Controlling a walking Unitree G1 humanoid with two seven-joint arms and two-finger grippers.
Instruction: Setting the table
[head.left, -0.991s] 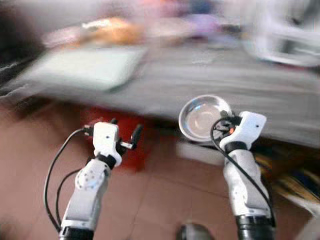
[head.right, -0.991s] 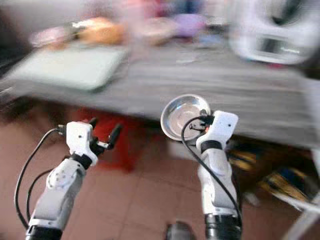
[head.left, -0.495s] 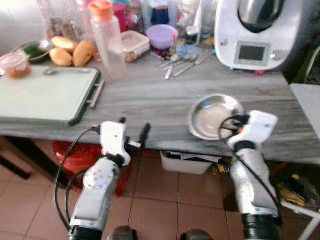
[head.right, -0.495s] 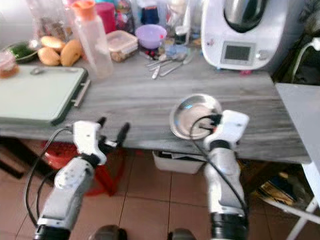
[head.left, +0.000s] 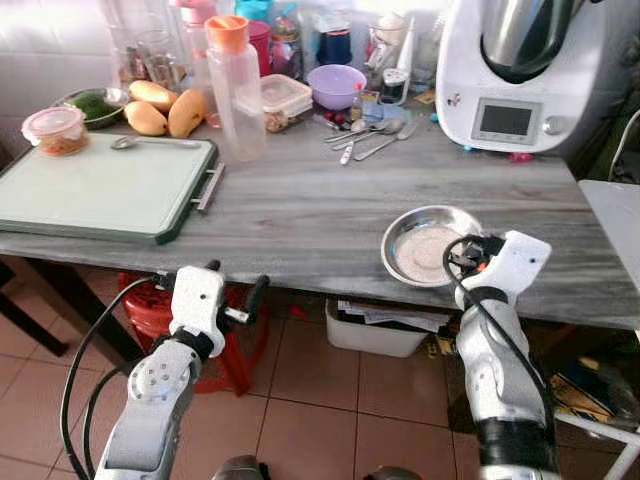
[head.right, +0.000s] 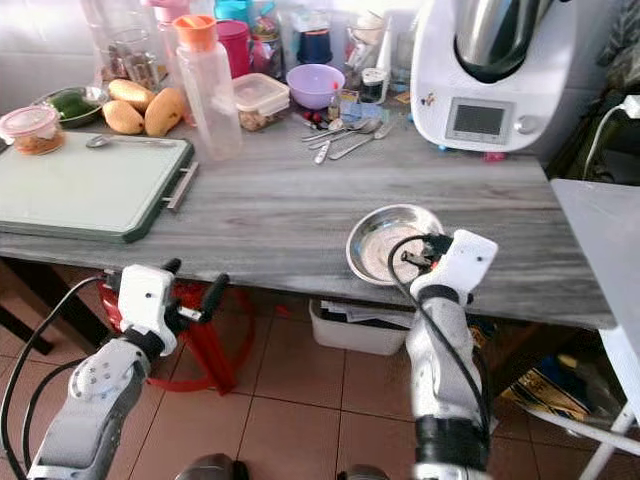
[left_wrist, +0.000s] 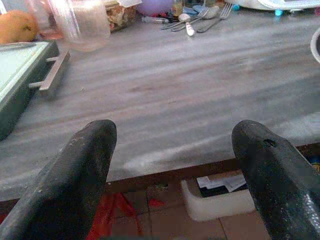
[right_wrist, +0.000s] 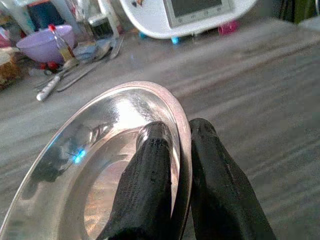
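Your view has steadied and drawn closer to the wooden table than a second ago, when everything was blurred; you now stand at its near edge. Nearest you, your left gripper hangs just above table height at the edge, fingers spread wide and holding nothing. Your right gripper is clamped on the rim of the steel plate, which now sits low over the table by the near edge, so it looks ready to set down. Bare wood stretches left of the plate to the green cutting board. Farther back stand loose cutlery, a clear bottle, a purple bowl and a white kitchen machine.
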